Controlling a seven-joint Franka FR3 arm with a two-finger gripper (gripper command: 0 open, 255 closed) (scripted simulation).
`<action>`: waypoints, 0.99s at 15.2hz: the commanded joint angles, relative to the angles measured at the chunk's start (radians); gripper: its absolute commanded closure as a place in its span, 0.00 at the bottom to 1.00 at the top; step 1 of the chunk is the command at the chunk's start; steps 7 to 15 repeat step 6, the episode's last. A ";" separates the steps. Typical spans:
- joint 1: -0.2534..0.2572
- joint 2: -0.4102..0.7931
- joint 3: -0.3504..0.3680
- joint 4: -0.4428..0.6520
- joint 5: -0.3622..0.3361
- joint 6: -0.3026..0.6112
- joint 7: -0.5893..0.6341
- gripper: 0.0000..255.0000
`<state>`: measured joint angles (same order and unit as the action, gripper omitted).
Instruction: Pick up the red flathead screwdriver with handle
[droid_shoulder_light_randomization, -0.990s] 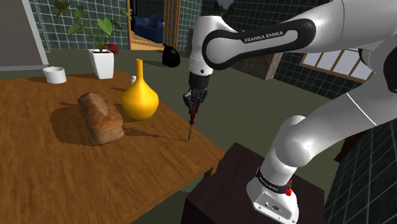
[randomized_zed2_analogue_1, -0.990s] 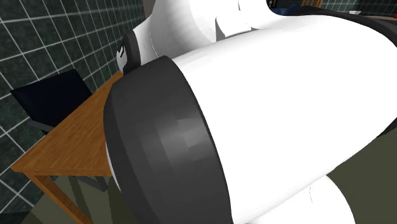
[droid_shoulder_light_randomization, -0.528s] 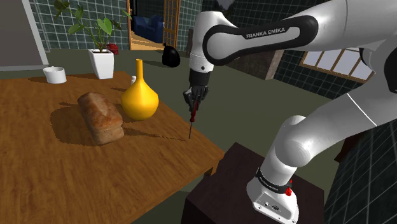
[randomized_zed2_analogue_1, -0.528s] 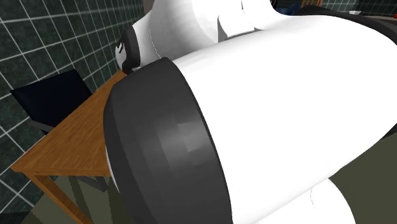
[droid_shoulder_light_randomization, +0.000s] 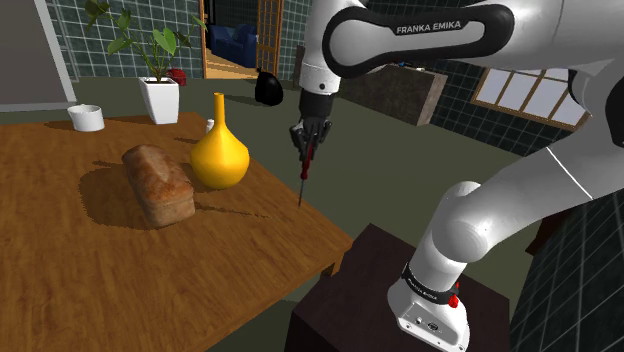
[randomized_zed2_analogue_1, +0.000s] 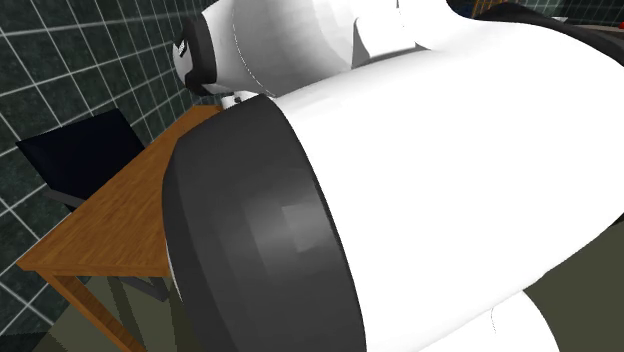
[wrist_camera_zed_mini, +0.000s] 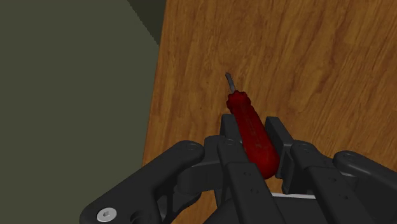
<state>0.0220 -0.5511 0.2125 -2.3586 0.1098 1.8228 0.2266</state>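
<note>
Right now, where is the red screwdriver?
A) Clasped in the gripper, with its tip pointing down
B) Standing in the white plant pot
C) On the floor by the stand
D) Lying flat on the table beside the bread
A: the red screwdriver sits clasped between the fingers of the gripper, and its tip points down over the wooden table.

The arm (droid_shoulder_light_randomization: 480, 220) is built of rounded, glossy white links joined by dark grey joints. A black band (droid_shoulder_light_randomization: 480, 25) on one link is lettered FRANKA EMIKA in white. A black collar (droid_shoulder_light_randomization: 425, 284) with small white lettering is set near the base, and a red mark (droid_shoulder_light_randomization: 453, 300) is seen beside it. The gripper (wrist_camera_zed_mini: 251, 124) is all black, blocky and faceted, and a silver screw (wrist_camera_zed_mini: 105, 215) is sunk into its housing.
</note>
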 joint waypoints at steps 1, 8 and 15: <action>0.000 -0.002 -0.001 0.024 -0.001 -0.027 0.002 1.00; -0.002 -0.002 -0.005 0.067 -0.004 -0.069 0.002 1.00; -0.002 -0.002 -0.005 0.067 -0.004 -0.069 0.002 1.00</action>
